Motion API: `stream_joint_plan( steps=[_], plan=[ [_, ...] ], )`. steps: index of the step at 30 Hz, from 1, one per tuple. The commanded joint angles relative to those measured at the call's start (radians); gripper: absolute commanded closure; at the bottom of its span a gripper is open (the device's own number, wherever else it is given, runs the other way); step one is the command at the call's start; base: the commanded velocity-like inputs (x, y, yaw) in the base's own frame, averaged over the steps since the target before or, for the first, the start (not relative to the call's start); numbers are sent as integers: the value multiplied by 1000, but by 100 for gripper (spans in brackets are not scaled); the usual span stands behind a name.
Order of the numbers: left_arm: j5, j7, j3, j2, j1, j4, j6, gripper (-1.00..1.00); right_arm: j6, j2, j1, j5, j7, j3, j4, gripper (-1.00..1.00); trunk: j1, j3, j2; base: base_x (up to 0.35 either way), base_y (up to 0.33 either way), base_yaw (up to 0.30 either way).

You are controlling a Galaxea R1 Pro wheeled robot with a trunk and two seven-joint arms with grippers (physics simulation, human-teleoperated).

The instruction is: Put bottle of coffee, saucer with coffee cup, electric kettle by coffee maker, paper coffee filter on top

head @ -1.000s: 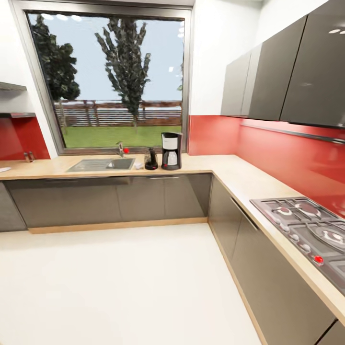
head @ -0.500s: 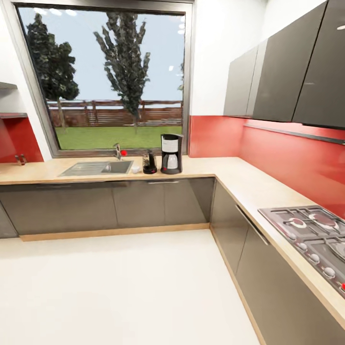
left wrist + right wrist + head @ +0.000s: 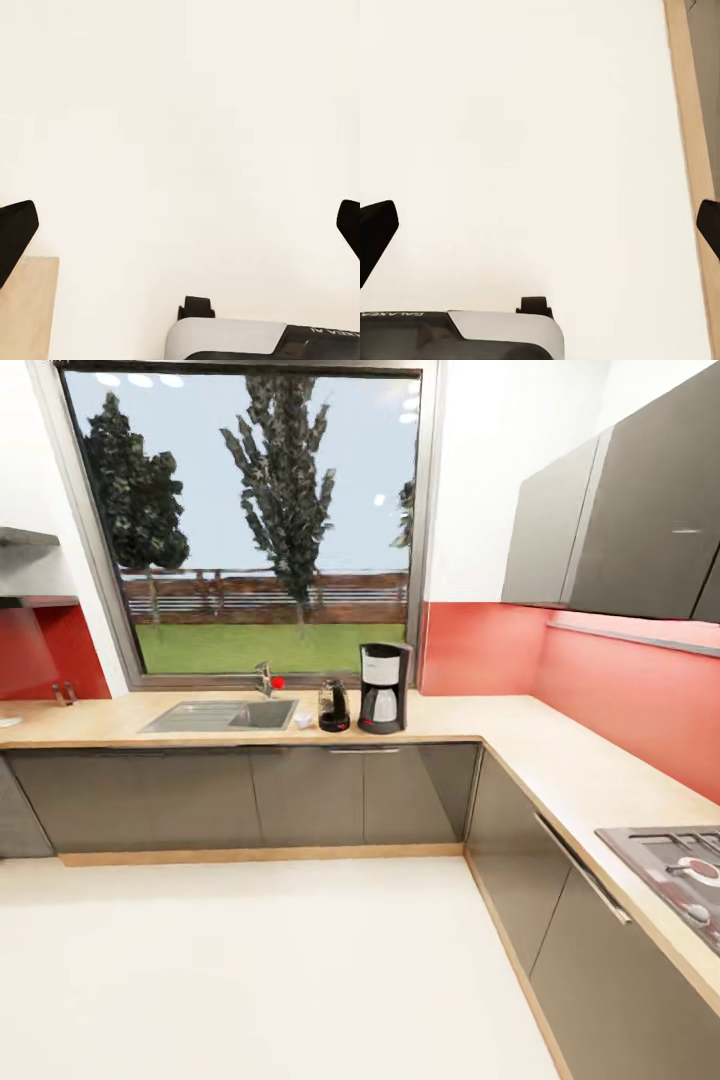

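While the robot stands well back on the floor, the coffee maker [image 3: 384,688] sits on the counter [image 3: 560,755] under the window, the electric kettle [image 3: 333,706] just beside it toward the sink [image 3: 222,715]. Both the left claw [image 3: 180,240] and right claw [image 3: 540,240] hang spread wide over the floor, holding nothing. The kettle is likely rigid and top-heavy; its handle looks the surest hold
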Motion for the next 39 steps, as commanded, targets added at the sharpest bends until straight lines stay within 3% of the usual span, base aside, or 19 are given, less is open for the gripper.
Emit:
stream_joint_plan(
  steps=[1, 30, 39],
  plan=[
    [5, 0, 1, 0, -1, 1, -3, -100, -3, 0, 0, 0, 0, 0, 0, -100, 1, -2, -2, 333, 129, 244],
    [3, -1, 1, 0, -1, 1, -3, -100, -3, 0, 0, 0, 0, -1, -1, -100, 1, -2, -2, 334, 88, 13],
    [3, -1, 1, 0, -1, 1, -3, -100, -4, -25, 0, 2, 0, -1, -2, -100, 1, -2, -2, 335, 0, 0]
  ],
)
